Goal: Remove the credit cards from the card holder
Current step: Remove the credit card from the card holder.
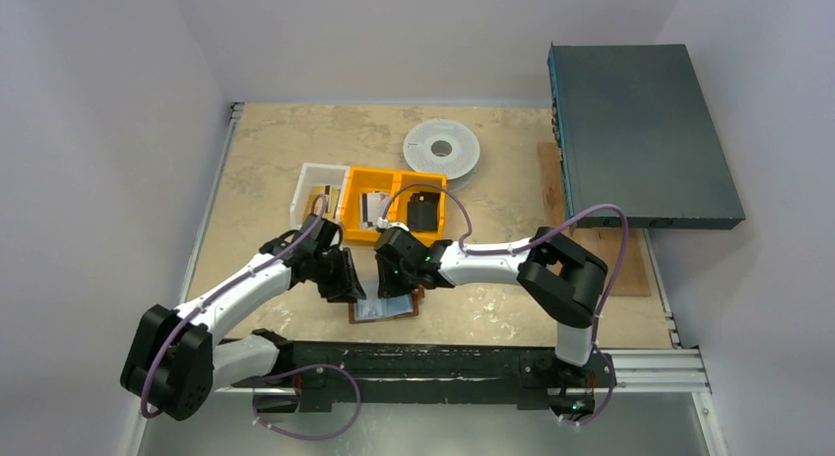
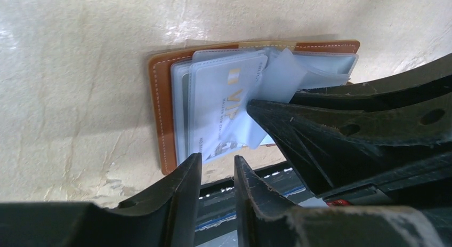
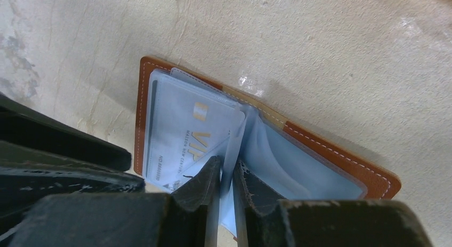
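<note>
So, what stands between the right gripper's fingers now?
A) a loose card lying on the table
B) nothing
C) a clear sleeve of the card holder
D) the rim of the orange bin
C: in the right wrist view, the right gripper has its fingers almost closed on a clear sleeve that rises from the open card holder.

From above I can see the near part of the card holder (image 1: 386,309); the left gripper (image 1: 347,284) and right gripper (image 1: 396,282) cover the rest. On the left wrist camera, the right gripper's fingers (image 2: 320,135) hide much of its open side. I can't read the credit card (image 3: 186,140) small print. The clear sleeve (image 3: 234,143) disappears between the right fingers.
</note>
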Controlling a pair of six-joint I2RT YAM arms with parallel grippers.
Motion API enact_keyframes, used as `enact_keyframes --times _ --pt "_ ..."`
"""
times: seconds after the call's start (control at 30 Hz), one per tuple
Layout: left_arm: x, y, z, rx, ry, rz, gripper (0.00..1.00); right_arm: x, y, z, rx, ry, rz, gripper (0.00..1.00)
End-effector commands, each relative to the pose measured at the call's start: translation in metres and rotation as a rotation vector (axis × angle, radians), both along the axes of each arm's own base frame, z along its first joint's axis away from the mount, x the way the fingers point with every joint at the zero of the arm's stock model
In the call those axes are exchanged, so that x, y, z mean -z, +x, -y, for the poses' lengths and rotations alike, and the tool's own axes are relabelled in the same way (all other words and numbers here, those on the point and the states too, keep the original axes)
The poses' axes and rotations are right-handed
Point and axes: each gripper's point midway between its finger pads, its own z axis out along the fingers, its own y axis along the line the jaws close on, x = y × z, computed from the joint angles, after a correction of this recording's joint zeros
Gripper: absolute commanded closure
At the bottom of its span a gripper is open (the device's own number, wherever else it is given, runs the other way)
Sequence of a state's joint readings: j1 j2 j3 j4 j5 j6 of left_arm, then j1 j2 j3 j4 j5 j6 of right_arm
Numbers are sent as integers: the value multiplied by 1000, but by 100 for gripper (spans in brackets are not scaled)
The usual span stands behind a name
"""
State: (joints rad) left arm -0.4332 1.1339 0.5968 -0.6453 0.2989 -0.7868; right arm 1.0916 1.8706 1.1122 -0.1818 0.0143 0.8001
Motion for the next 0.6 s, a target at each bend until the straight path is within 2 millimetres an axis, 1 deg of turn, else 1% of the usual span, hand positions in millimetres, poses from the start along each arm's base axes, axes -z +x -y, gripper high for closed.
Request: enact_keyframes --times 0.0,0.23,0.43,0.5,0.57 --pt "2 13 17 -7 -46 28 74 34 -13 28 -19 -78 -63 88" --pt "23 16 21 -6 -3 -3 85 28 -11 31 -24 -6 -71 87" --pt "43 11 8 -39 87 -58 99 12 -6 28 -22 91 -64 86" --pt "47 9 4 -48 112 -67 100 7 -5 30 -20 106 -64 86" --pt "50 8 0 -54 138 -73 100 -2 -1 26 -18 145 -51 85"
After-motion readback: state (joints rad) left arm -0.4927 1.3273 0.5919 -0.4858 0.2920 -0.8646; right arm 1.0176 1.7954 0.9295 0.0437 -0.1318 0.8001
